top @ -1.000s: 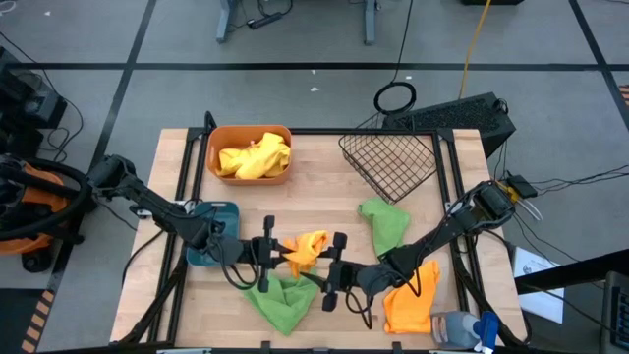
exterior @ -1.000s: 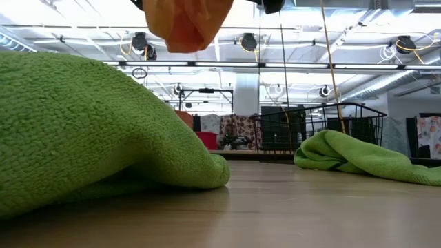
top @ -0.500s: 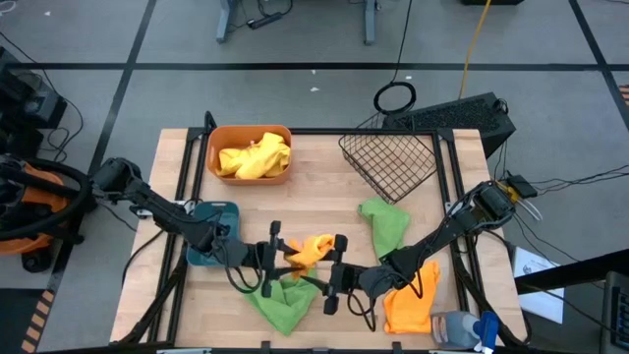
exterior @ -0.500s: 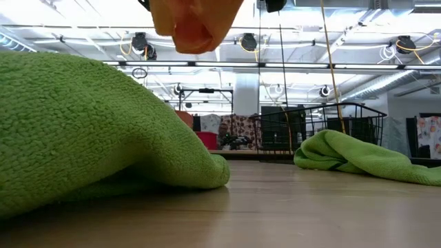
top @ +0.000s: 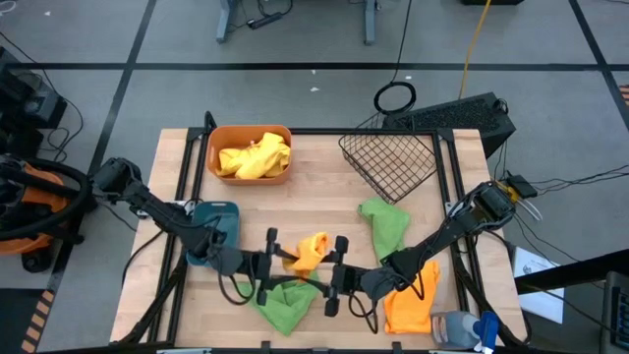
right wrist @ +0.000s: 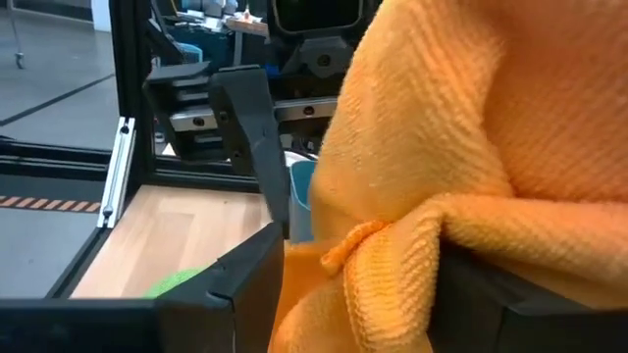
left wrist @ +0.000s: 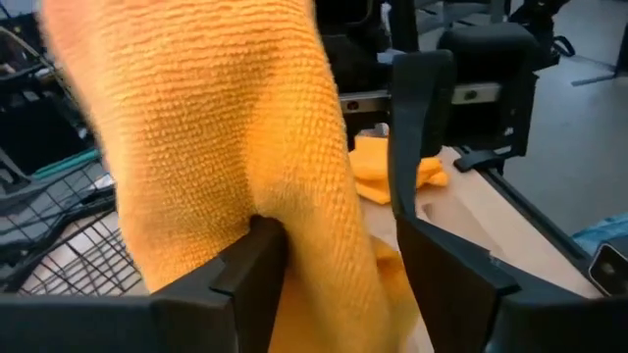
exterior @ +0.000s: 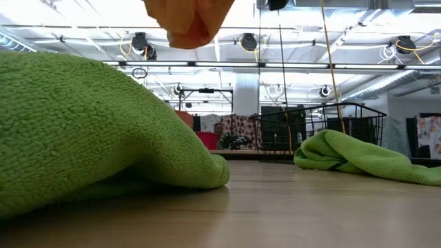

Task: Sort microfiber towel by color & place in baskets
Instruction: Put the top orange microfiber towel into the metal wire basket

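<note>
**Two grippers, one orange towel, held above the green one**

Both my grippers are part open at the same orange towel point(top: 311, 252). My left gripper point(top: 277, 260) is at one side of it and my right gripper point(top: 334, 265) at the other, neither pinching it shut, and it hangs bunched between them, clear of the counter point(top: 324, 187).

Taking that towel as the landmark: directly beneath it lies a green towel point(top: 280, 303). Just to its right, past my right arm, a second orange towel point(top: 408, 303) sits flat. Back and a little left of that one is another green towel point(top: 385, 224). To the left is the teal tub point(top: 212, 218), close beside my left arm. Well behind are the orange tub point(top: 249, 154), already holding a yellow towel point(top: 254, 157), and the wire basket point(top: 390, 162), standing upright.

The risk I see is the loose hold. If I move one arm toward a basket while neither gripper pinches the cloth, it slides off and drops onto the green towel, mixing colours. One gripper should close on it first.
</note>
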{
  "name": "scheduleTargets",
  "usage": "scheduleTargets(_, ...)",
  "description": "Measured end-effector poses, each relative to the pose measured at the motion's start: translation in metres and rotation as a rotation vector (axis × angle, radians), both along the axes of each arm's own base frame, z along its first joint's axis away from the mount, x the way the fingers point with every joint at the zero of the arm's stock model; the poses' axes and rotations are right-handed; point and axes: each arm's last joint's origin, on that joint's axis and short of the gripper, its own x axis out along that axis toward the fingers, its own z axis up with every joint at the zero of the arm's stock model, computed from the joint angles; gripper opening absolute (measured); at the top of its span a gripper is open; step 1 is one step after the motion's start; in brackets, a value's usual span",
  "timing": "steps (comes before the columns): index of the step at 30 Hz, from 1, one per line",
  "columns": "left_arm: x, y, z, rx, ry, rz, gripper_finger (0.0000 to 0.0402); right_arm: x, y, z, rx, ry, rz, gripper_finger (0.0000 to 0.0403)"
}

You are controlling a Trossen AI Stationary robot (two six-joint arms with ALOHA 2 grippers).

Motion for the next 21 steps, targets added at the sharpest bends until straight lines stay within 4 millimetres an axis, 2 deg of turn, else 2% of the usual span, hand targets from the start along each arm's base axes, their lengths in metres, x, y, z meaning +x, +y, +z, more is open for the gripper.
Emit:
scheduleTargets(10,-0.009,-0.013,0.000,0.062,-0.005,-0.072,0.0205,0.000,-0.002,0.003,0.005,-0.019,-0.031,0.0201)
scheduleTargets(21,-0.006,-0.009,0.001,0.058,-0.011,-0.039,0.0205,0.001,0.001,0.003,0.016,-0.017,0.053,0.0201)
